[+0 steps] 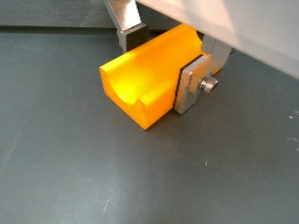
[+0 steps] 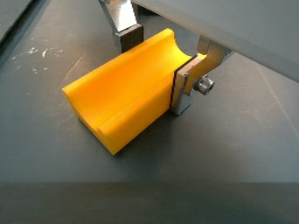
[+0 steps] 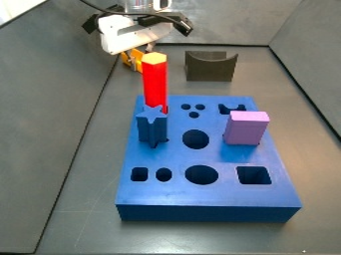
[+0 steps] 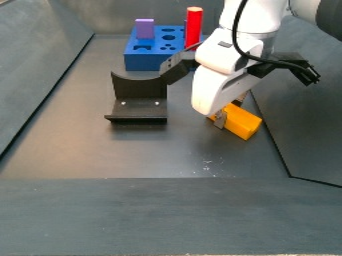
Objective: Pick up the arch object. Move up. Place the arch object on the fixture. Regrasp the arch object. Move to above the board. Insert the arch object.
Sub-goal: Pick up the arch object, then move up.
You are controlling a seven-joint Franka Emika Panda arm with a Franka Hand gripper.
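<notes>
The robot's two-finger gripper is down at the dark floor with its flat silver fingers on either side of the arch object, a small yellow-orange block with a channel-like notch along one face; in both wrist views one plate lies flat against one side of the block and the other stands at the opposite side, so the jaws look closed on it, or very nearly so. The block seems to rest on the floor rather than hang above it, and a side view shows it low beside the gripper, just beyond the near edge of the fixture, a small dark grey open-topped cradle with raised side walls. Farther off lies the board, a thick blue slab with shaped holes, carrying a tall red hexagonal prism and a lilac cube. I judge that the first step, picking up the arch object, is in hand, with the grasp made or just being made. The next move calls for a firm squeeze and a straight lift clear of the floor, then a short carry over to the cradle without tilting the block.
</notes>
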